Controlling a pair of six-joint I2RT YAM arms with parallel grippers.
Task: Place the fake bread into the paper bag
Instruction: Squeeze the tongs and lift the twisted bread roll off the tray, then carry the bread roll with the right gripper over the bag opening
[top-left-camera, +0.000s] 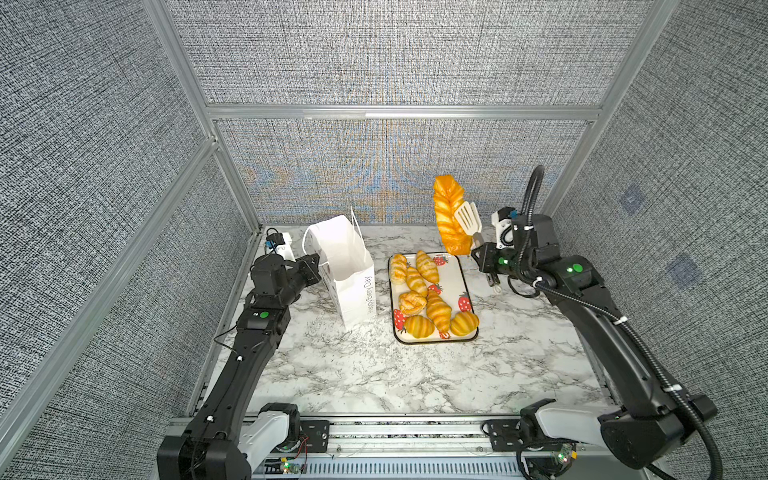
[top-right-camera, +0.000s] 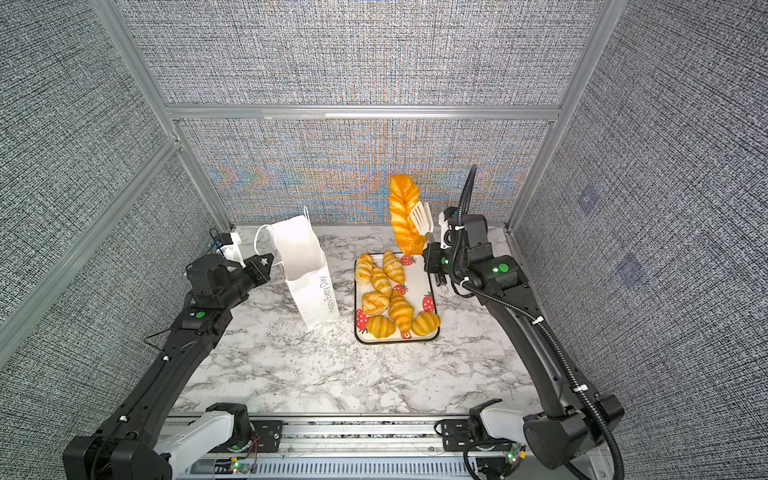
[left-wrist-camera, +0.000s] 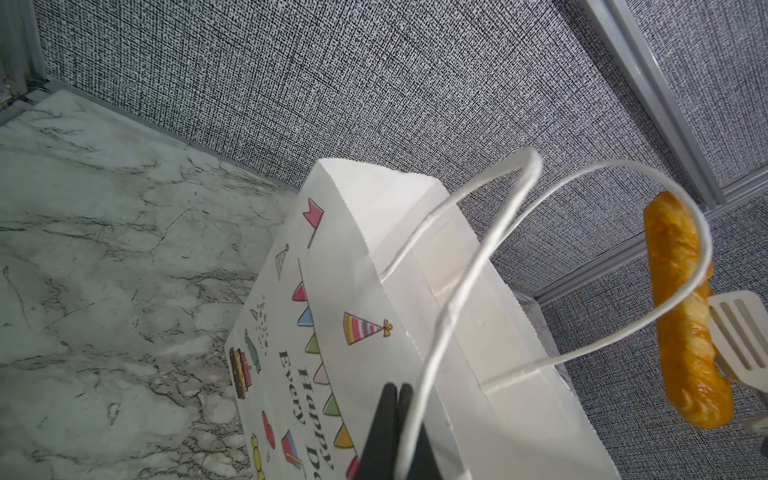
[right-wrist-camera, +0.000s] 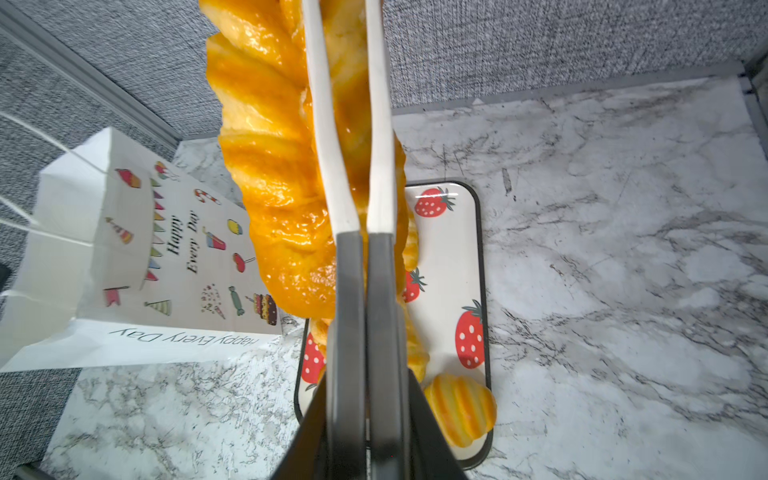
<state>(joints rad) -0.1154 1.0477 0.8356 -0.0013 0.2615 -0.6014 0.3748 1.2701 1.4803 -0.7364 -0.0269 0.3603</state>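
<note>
8 fake bread pieces (top-left-camera: 415, 280) visible in both top views: 1 long braided loaf (top-left-camera: 448, 216), 7 smaller pastries (top-left-camera: 438, 309) (croissants and buns). 1 strawberry tray (top-left-camera: 455, 278). 1 paper bag (top-left-camera: 353, 291) with 2 cord handles (left-wrist-camera: 533, 162). 1 pair of white slotted tongs (top-left-camera: 468, 218). 2 robot arms (top-left-camera: 245, 357).

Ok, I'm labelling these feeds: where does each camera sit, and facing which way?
Top views: high above the bases, looking down on the table; left arm, right arm show.
Left wrist: on its arm, facing the paper bag; left gripper shows.
Right wrist: on its arm, facing along tongs and braided loaf toward the tray; right gripper shows.
Shared: all show paper bag and braided loaf.
</note>
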